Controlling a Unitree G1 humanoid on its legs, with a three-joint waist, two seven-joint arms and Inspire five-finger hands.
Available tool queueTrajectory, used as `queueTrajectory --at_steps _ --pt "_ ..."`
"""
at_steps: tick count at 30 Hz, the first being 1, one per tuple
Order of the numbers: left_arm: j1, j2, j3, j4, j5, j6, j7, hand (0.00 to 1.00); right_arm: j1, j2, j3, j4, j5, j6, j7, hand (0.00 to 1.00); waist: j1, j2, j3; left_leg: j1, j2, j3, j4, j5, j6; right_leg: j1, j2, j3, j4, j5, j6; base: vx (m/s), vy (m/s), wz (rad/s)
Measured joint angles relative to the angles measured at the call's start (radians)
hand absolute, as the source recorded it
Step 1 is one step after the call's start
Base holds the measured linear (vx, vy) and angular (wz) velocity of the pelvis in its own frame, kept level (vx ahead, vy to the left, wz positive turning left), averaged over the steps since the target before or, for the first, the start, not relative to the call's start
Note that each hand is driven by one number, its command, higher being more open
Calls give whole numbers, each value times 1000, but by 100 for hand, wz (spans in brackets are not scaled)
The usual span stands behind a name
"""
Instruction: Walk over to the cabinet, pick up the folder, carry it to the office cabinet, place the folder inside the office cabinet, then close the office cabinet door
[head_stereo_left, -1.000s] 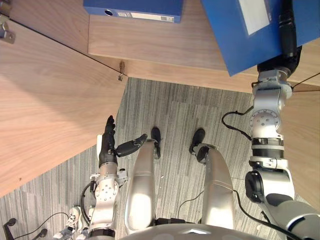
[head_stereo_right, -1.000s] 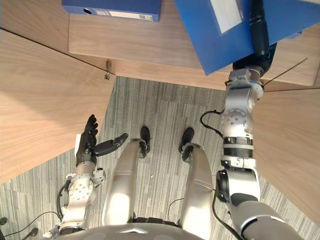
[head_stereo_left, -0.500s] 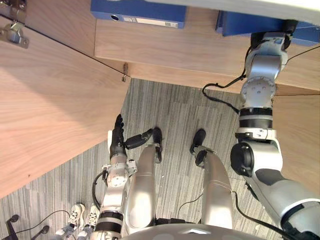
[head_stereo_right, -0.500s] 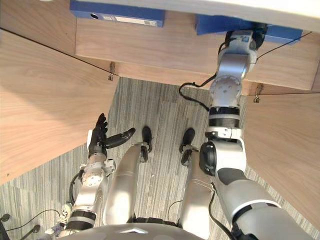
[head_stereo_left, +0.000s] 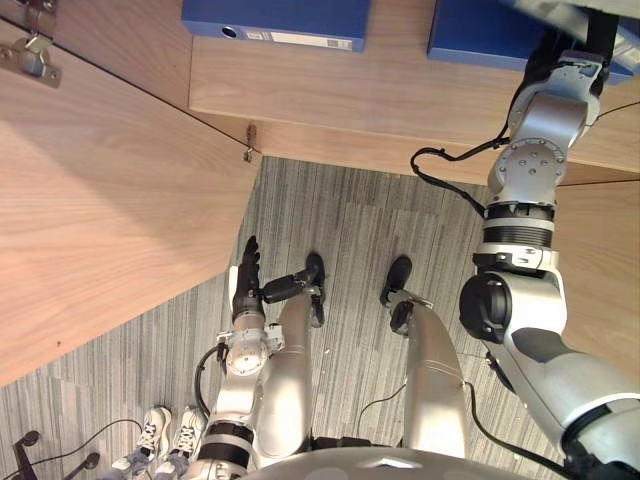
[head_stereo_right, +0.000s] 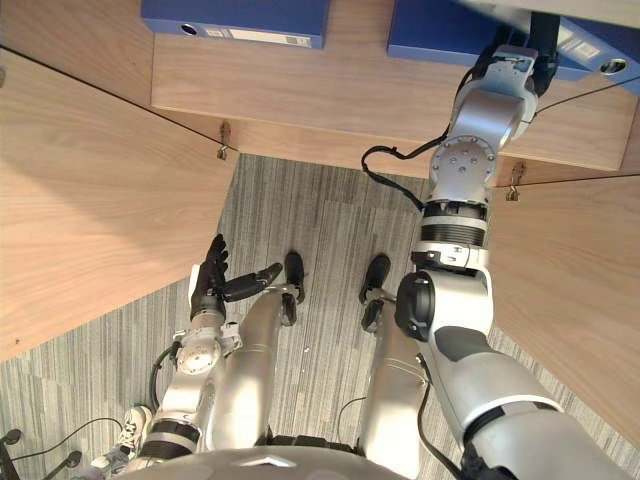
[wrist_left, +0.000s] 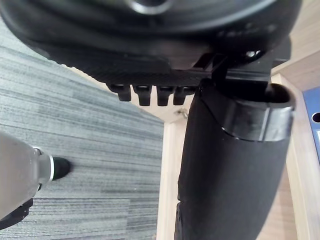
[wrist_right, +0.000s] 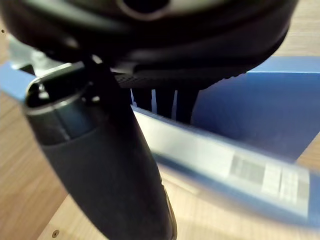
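A blue folder (head_stereo_left: 480, 35) is tilted above another on the wooden shelf (head_stereo_left: 350, 95) of the office cabinet, at the back right. My right hand (head_stereo_right: 545, 40) reaches up to its near end. In the right wrist view the folder's labelled spine (wrist_right: 225, 167) runs between the thumb (wrist_right: 100, 150) and the straight fingers (wrist_right: 165, 102), whose tips are hidden behind it. A third blue folder (head_stereo_left: 275, 20) lies on the same shelf further left. My left hand (head_stereo_left: 248, 275) hangs low over the carpet, fingers straight and empty.
The cabinet's left door (head_stereo_left: 100, 200) stands swung out wide on my left, with a hinge (head_stereo_left: 248, 140) at the shelf's corner. The right door (head_stereo_right: 590, 280) stands out on my right. A person's sneakers (head_stereo_left: 165, 432) rest on the grey carpet (head_stereo_left: 370, 220) at lower left.
The folder, held tilted up close a second ago, is still tilted between my right thumb and fingers. My right hand's fingers have straightened. The left hand has drifted closer to my body.
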Motion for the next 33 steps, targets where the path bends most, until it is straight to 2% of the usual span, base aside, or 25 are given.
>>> queueTrajectory --at_steps 6,10,15,16,19,27,29,33 --pt "-1 1 0 0 -2 0 0 100 0 -12 47 0 -1 4 29 100 -6 0 0 -7 5 1 10 0 0 -4 4 0 1 1 -1 -4 -2 -1" --pt "-1 5 0 -4 -3 0 -4 100 0 -33 106 3 -2 28 55 100 -7 0 0 -9 14 3 17 -1 1 -4 13 1 1 4 -6 -28 -15 -5" --pt "1 11 1 -6 -19 0 -11 100 1 -101 251 17 -19 94 120 100 -17 0 0 -14 24 3 24 -2 2 -11 21 1 6 5 -8 -39 -25 -4" --pt "1 17 1 -6 -19 0 -17 100 3 -124 309 18 -55 126 150 100 -26 0 0 -16 26 3 25 -2 2 -13 23 1 6 5 -8 0 0 0" --pt "1 26 1 -8 -18 0 -30 100 8 -161 392 20 -119 170 213 100 -34 0 0 -16 29 5 26 -2 2 -13 26 2 6 5 -8 -3 0 -1" --pt "1 44 2 -8 -18 0 -47 100 42 -218 527 36 -183 231 338 100 -37 -1 0 -15 34 7 27 -2 2 -13 30 4 5 6 -9 0 0 0" --pt "1 59 2 -8 -18 0 -56 100 78 -264 589 40 -201 247 373 100 -38 -1 1 -14 35 10 27 -3 2 -13 32 6 3 9 -8 -22 10 -4" --pt "1 67 9 -8 -18 0 -64 100 118 -306 638 41 -209 277 422 100 -42 -2 1 -13 38 18 28 -6 7 -13 35 11 -2 13 -7 -14 14 -6"
